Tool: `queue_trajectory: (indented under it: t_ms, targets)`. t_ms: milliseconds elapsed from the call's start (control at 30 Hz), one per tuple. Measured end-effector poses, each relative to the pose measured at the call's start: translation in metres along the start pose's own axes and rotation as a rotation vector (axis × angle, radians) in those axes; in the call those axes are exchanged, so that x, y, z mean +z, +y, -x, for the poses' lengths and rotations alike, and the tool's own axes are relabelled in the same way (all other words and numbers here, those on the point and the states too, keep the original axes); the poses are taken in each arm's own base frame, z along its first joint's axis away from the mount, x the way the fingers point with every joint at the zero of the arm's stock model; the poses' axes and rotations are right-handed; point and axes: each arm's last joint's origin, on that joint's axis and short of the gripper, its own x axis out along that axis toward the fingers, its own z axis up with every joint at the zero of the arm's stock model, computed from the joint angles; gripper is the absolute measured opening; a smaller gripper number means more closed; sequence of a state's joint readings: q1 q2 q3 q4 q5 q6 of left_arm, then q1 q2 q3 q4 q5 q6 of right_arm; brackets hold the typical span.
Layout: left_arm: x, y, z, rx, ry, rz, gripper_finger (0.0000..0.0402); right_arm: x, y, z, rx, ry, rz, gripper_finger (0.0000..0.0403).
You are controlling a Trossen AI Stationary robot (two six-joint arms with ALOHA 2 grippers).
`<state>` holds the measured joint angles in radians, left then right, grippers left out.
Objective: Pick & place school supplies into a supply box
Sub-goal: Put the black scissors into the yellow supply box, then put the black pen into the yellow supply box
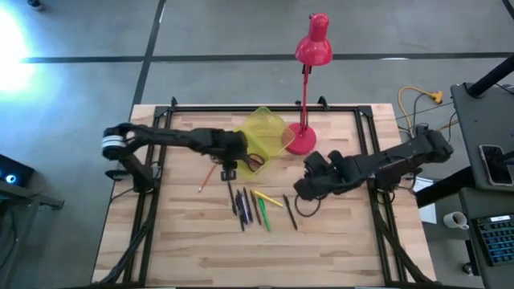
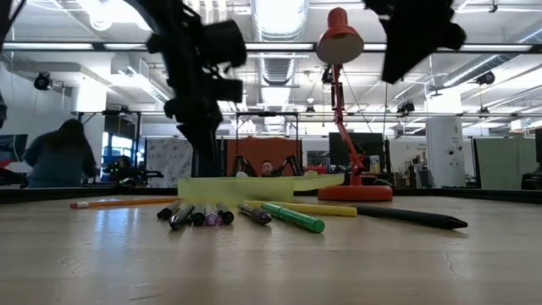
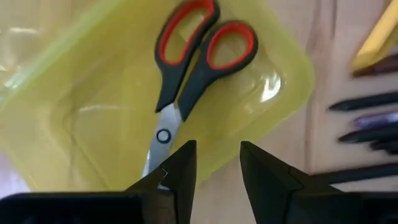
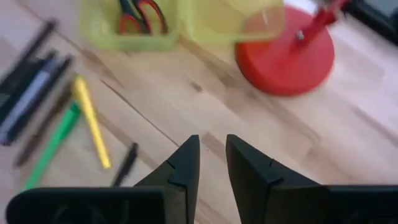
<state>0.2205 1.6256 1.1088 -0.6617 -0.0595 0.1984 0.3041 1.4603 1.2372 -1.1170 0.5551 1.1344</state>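
Observation:
The translucent yellow-green supply box (image 1: pixel 269 128) lies open on the table's far middle, lid flipped back. Red-handled scissors (image 3: pixel 186 68) lie flat inside it, also seen in the right wrist view (image 4: pixel 140 15). My left gripper (image 3: pixel 217 165) is open and hovers just above the box's near edge, over the scissors' blade end. Several pens and pencils (image 1: pixel 253 207) lie side by side on the wood near the box, a green one (image 4: pixel 53 146) and a yellow one (image 4: pixel 90 118) among them. An orange pencil (image 1: pixel 206 178) lies apart to their left. My right gripper (image 4: pixel 212 158), narrowly open and empty, hangs right of the pens.
The red desk lamp's round base (image 1: pixel 299 140) stands right beside the box, its stem and shade (image 1: pixel 313 44) reaching past the far edge. A black frame runs along the table's edges (image 1: pixel 152 193). Bare wood spreads toward the near edge. A person (image 2: pixel 59 152) sits in the room beyond.

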Motion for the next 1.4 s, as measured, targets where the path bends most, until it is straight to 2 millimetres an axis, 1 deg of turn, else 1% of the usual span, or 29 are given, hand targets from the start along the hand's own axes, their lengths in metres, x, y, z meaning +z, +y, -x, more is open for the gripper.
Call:
queue_trajectory:
  t_ms: [100,167,333,400,467,600,733,867,1000,1100,1167,1267,1400]
  targets:
    - [0.008,0.008,-0.012,-0.051,0.053,-0.043,0.0107,-0.014,-0.002,-0.006,-0.021,0.017,-0.030,0.0068]
    - [0.015,0.013,-0.019,-0.075,0.061,-0.047,0.0100,-0.022,-0.003,-0.009,-0.031,0.025,-0.045,0.0070]
    - [0.025,0.018,-0.036,-0.124,0.096,-0.049,0.0049,-0.033,-0.004,-0.014,-0.047,0.034,-0.061,0.0074]
    - [0.027,0.018,-0.041,-0.133,0.114,-0.060,0.0025,-0.035,-0.006,-0.016,-0.053,0.035,-0.058,0.0075]
    - [0.024,0.019,-0.045,-0.144,0.150,-0.068,0.0007,-0.036,-0.007,-0.017,-0.059,0.037,-0.053,0.0074]
    - [0.015,0.024,-0.050,-0.139,0.195,-0.053,0.0004,-0.038,-0.010,-0.019,-0.067,0.032,-0.048,0.0068]
    - [0.009,0.035,-0.052,-0.054,0.235,-0.025,0.0001,-0.038,-0.010,-0.021,-0.072,0.014,-0.048,0.0065]
    - [0.015,0.045,-0.050,0.042,0.201,-0.014,0.0000,-0.038,-0.009,-0.021,-0.072,0.006,-0.053,0.0068]
    - [0.020,0.050,-0.050,0.065,0.146,-0.001,0.0000,-0.038,-0.009,-0.021,-0.072,-0.007,-0.057,0.0067]
    - [0.020,0.050,-0.045,0.066,0.153,0.034,0.0000,-0.038,-0.009,-0.021,-0.071,-0.009,-0.061,0.0064]
    - [0.020,0.046,-0.035,0.068,0.146,0.074,0.0000,-0.037,-0.008,-0.022,-0.068,-0.010,-0.063,0.0063]
    - [0.019,0.037,-0.014,0.066,0.130,0.160,0.0000,-0.037,-0.008,-0.022,-0.066,-0.016,-0.066,0.0065]
    - [0.012,0.017,0.018,0.060,0.068,0.319,0.0000,-0.035,-0.008,-0.023,-0.066,-0.024,-0.078,0.0069]
